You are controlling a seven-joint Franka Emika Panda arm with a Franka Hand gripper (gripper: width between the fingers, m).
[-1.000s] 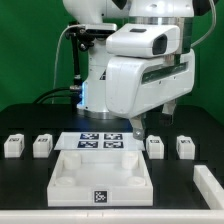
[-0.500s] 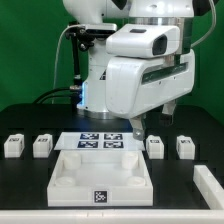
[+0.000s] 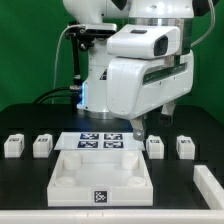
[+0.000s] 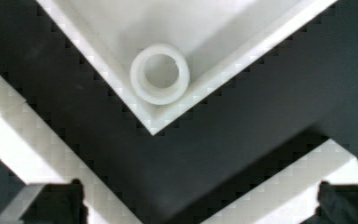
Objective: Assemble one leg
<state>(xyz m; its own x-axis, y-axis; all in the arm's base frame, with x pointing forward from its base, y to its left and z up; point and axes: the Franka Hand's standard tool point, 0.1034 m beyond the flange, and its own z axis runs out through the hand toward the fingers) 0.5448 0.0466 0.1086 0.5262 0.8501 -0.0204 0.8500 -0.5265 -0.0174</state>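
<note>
Nothing has visibly moved in the last second. Jaws hang wide and empty over the worktop by the white frame's front right corner, on the exterior view's right. The nearest leg (image 3: 155,147) stands on the worktop (image 3: 20,188) well behind them. Its tagged face is up, and it is too stubby to tell its long axis.
</note>
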